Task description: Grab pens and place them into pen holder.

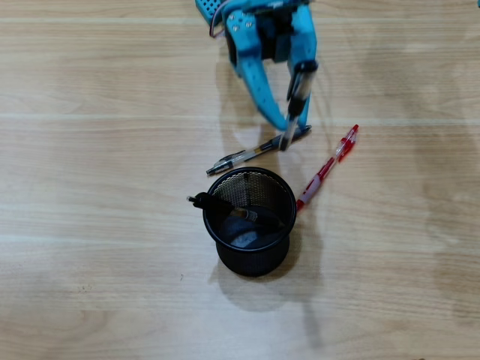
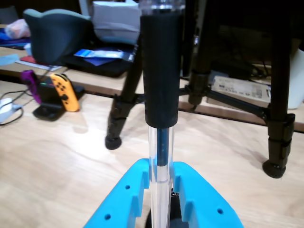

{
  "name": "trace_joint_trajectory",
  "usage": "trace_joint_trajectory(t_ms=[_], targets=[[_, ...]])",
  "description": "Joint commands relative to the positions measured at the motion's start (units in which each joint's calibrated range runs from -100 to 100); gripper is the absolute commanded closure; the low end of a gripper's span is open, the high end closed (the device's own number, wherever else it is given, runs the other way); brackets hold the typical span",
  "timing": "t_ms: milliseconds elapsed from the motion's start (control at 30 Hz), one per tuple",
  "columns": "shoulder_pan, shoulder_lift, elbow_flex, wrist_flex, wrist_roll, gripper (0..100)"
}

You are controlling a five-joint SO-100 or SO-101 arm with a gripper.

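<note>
Mid-carry: my hand (image 2: 160, 190) is clamped on the clear pen with the black sleeve (image 2: 160, 71), barrel pinched between the blue fingers (image 2: 133, 190), sleeve end sticking out past them. From overhead that pen (image 1: 297, 105) hangs near the top of the worktop (image 1: 90, 112), well short of the mesh cup (image 1: 251, 221). One black pen (image 1: 214, 202) already leans in the cup, one end poking over the rim. Two left lying flat: a clear one (image 1: 251, 155) just above the cup, a red one (image 1: 328, 166) just beside its right. Next move, I'd judge: swing over the cup mouth, get the pen near upright, then let go. Only the wrist view shows the grip up close, plus tripod legs (image 2: 280, 118); only the overhead view shows the whole cup and the loose pens.
</note>
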Motion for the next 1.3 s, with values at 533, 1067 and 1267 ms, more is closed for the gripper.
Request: trace_joint_trajectory(t_ms=[533,1067,1267], targets=[[6.91,16.81,-0.77,-12.81,-3.21,98],[6.36,11.02,-0.05,-12.03,-2.85,84],[6.72,1.19,6.80,-9.28,-2.80,84]])
